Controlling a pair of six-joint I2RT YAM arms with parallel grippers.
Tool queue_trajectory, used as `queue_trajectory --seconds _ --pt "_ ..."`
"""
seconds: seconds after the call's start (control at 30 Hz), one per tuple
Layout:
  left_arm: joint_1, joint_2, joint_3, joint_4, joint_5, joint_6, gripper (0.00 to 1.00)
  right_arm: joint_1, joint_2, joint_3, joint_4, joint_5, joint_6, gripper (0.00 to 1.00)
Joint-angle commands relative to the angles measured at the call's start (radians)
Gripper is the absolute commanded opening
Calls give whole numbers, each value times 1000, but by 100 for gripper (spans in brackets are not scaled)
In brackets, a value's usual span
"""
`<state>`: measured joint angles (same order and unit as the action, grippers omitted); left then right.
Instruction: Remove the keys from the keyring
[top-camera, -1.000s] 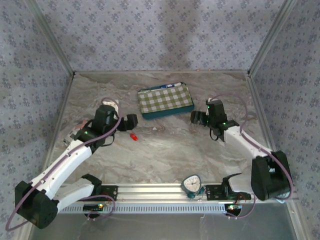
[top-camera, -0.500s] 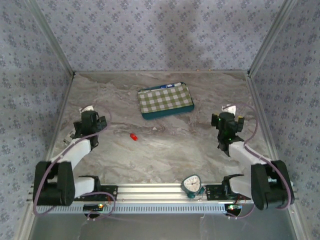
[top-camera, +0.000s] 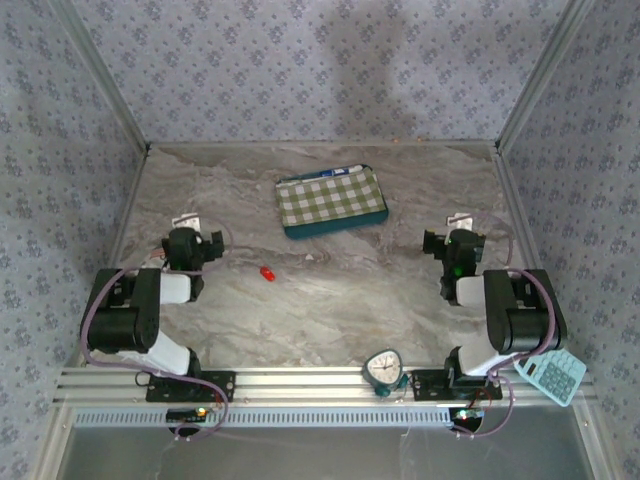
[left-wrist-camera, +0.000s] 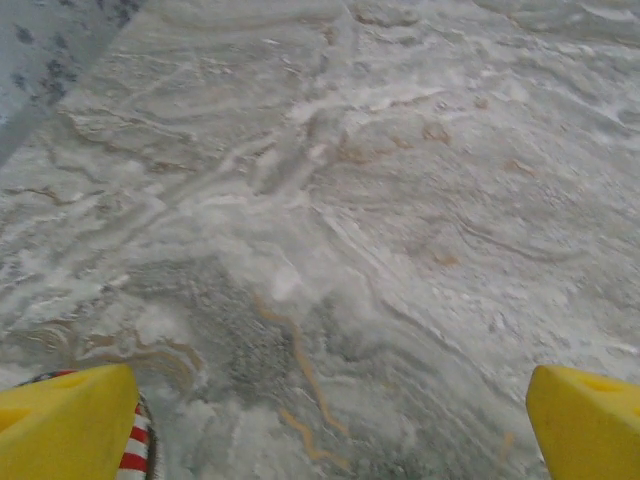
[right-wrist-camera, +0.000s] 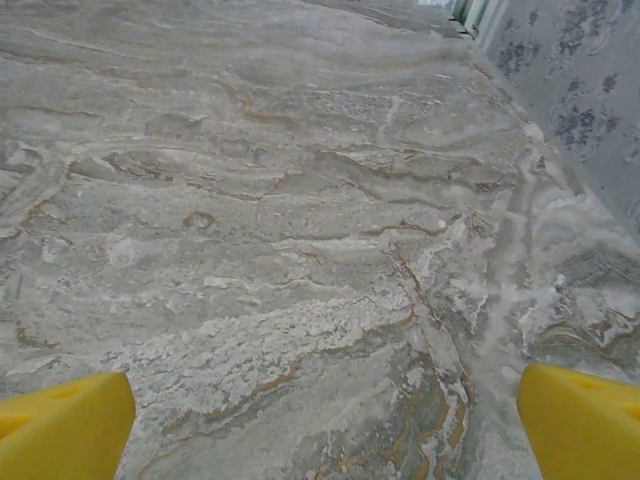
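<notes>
- left gripper (left-wrist-camera: 328, 425): blunt yellow fingers (left-wrist-camera: 65, 425) are spread wide, nothing is held; poised low over the grey veined marble-look table (left-wrist-camera: 400, 200).
- right gripper (right-wrist-camera: 325, 420): yellow fingers (right-wrist-camera: 585, 420) are likewise spread wide, nothing is held.
- small red object (top-camera: 267, 272): laid on the table between the arms, nearer the left; key or ring cannot be told.
- checked fabric pouch (top-camera: 332, 201): rectangular, teal-edged, at far centre.
- round dial (top-camera: 382, 368): placed at the near edge.
</notes>
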<state>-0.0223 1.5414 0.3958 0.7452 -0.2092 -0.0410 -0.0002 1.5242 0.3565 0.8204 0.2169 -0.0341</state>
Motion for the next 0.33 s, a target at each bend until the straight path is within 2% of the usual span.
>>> queue_trajectory --seconds 0.0,0.13,0.3 --pt "-4 -13 3 86 31 18 99 -1 -2 22 14 -69 15 100" --pt "-19 -3 -16 147 19 36 99 -13 4 26 20 -96 20 100" --pt "-6 -6 -2 109 52 27 99 -11 1 23 21 -93 17 100"
